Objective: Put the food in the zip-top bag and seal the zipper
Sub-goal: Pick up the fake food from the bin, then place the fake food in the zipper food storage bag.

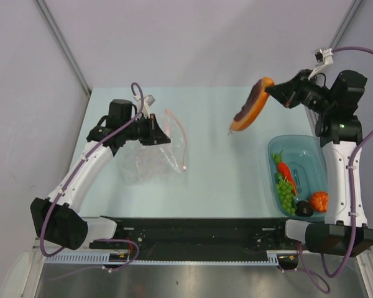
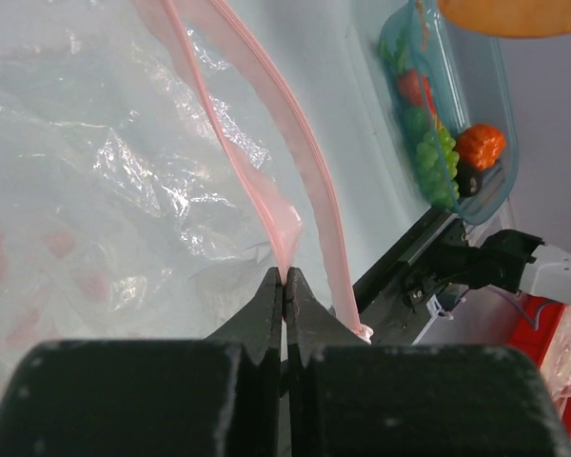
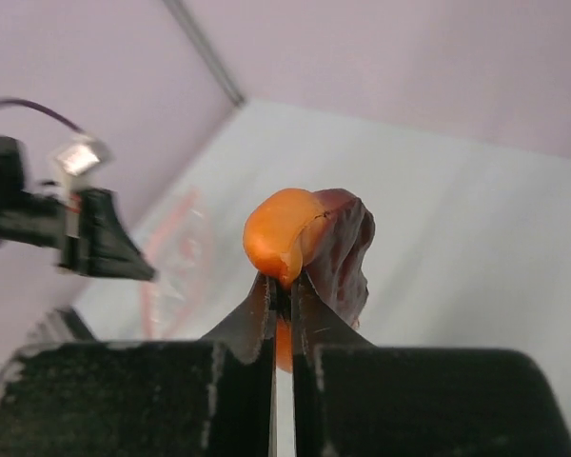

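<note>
Two end effectors are both pinched tight, each on its own thing. The left end effector has its fingers closed on the zipper, gripping one side of the pink-red strip at the mouth of the zip-top bag. In the left wrist view the tips meet on that strip, while the other side of the strip curves away from it, so the mouth stands open. The crinkly clear bag hangs over the pale worktop, left of centre, with its mouth turned toward the right.

The right end effector is closed on the rim of the big orange slice and holds it in the air at the far right of the worktop, well apart from the bag. From the right wrist, the orange rind and dark-red face sit just above the tips.

A teal bowl rests at the right edge, holding the carrot, the green grape bunch, the dark ball and the orange-red round fruit
</note>
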Controlling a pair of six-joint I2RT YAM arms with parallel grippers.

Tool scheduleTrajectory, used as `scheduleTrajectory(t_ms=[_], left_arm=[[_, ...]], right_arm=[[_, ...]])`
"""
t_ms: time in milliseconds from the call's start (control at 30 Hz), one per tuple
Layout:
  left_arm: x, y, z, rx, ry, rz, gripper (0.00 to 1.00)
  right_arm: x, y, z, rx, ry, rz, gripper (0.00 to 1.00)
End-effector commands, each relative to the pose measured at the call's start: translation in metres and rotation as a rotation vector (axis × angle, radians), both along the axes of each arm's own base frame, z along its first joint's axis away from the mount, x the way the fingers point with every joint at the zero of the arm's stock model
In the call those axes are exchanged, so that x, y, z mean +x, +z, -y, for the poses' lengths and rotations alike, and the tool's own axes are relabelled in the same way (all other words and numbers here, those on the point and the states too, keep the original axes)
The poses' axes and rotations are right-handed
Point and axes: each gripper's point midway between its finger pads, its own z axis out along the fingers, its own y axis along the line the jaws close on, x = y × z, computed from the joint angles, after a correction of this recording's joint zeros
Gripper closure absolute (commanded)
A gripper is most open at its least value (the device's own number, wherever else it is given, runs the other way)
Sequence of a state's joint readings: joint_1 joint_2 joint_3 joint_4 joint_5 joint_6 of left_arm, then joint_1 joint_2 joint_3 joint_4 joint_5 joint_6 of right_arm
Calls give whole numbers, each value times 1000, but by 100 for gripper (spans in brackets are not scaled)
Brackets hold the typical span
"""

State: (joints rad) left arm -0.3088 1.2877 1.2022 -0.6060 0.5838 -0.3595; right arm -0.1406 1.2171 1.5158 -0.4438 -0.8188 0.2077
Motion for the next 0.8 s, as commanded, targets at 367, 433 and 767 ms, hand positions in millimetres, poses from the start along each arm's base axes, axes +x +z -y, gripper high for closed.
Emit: scheduleTrajectory(t_ms=[367,433,767], left_arm=[[-14,50,5,-207,-108,89,100],[-17,53,6,-227,-121,88,100],[-28,66,9,-283,-162,99,100]], right_arm=[[-77,117,-134,384,629,212,100],[-75,108,-140,369,647,186,100],[-77,62,-176,218,692,182,100]])
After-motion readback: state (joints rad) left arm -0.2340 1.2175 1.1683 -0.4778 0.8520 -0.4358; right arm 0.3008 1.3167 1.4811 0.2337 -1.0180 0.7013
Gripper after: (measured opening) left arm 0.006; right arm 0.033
